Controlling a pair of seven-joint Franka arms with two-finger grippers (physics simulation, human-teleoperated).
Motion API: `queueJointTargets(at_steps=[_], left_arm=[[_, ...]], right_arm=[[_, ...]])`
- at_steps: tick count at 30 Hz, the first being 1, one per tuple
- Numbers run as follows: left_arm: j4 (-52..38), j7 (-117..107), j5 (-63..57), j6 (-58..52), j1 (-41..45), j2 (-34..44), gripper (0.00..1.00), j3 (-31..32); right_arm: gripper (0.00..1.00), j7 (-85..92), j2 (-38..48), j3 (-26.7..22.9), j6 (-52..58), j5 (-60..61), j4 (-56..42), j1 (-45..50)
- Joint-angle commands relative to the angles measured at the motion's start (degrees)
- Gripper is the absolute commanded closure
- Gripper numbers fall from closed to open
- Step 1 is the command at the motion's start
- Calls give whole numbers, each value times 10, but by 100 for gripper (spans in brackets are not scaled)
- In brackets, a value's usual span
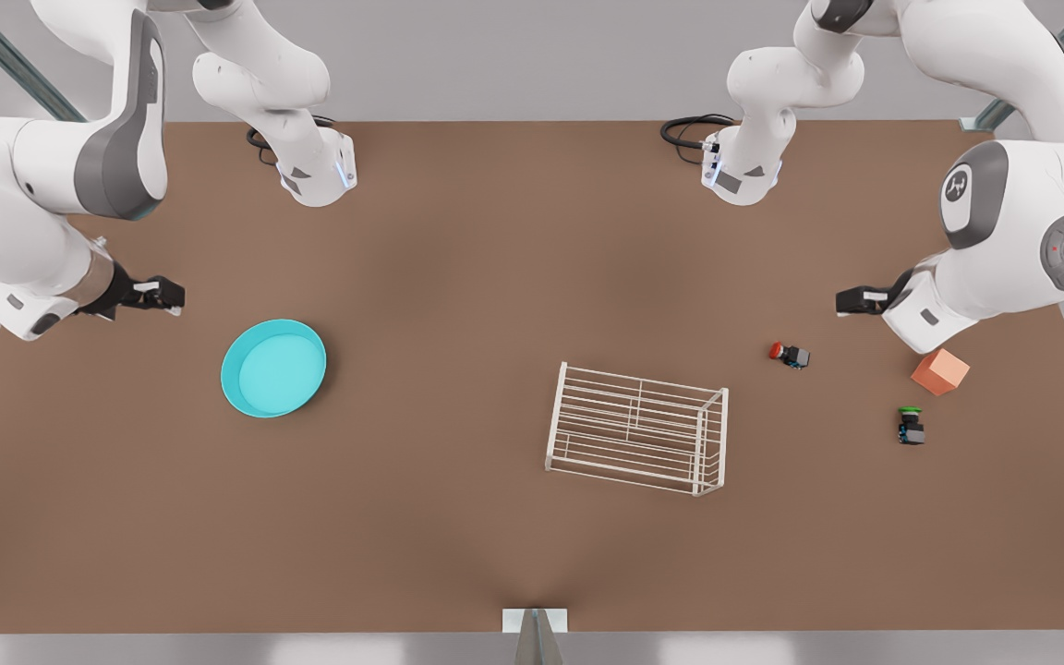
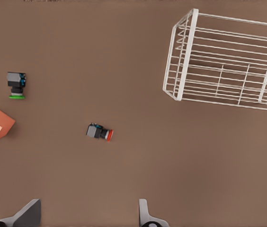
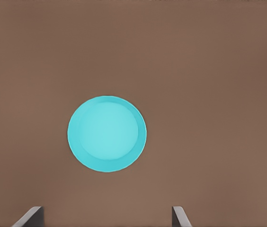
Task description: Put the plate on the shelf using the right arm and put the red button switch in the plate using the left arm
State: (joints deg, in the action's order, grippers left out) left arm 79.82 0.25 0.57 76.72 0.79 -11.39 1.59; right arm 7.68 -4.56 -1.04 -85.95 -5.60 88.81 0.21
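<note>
Nearest the front camera stood the white wire shelf [image 1: 638, 429], resting on the brown table [image 1: 458, 536] a little toward the front view's right of the middle, nothing on its bars.

From the shelf, the turquoise plate [image 1: 273, 368] lay well apart at about nine o'clock in the front view, flat on the table and holding nothing. The right gripper [image 1: 161, 296], on the arm at the front view's left, hovered near the plate at roughly ten o'clock from it, not touching it. In the right wrist view the plate [image 3: 107, 134] sat ahead of the two fingertips [image 3: 29, 216], which stood wide apart with nothing between them.

The red button switch [image 1: 789, 355] lay on its side at about two o'clock from the shelf. The left gripper [image 1: 857, 300], on the arm at the front view's right, hung near the switch at about one o'clock from it, clear of it. In the left wrist view the switch [image 2: 99, 133] lay ahead of the spread fingertips [image 2: 144, 215], and the claw gripped nothing; the shelf [image 2: 226, 61] showed farther off.

An orange cube [image 1: 939, 371] sat at three o'clock from the red switch, and a green button switch [image 1: 910, 427] stood at about four o'clock from it.
</note>
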Motion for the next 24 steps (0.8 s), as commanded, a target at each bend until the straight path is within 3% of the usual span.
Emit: queueJointTargets(at_steps=[1,3,6,11,20,24], left_arm=[[0,-27,0,7,0,1,0,0],[0,-27,0,7,0,1,0,0],[1,-27,0,7,-1,1,0,0],[1,-27,0,7,-3,1,0,0],[-6,-27,-2,4,-3,2,0,0],[-5,-28,0,-13,-6,2,0,-1]], right_arm=[[0,23,-1,0,-10,2,-3,0],[0,36,-42,0,-19,51,-13,-2],[0,37,-117,-3,-133,129,24,-17],[0,88,-126,-2,-270,166,143,-70],[0,179,-216,-3,-337,179,184,-168],[0,212,-219,-2,-418,235,257,-181]])
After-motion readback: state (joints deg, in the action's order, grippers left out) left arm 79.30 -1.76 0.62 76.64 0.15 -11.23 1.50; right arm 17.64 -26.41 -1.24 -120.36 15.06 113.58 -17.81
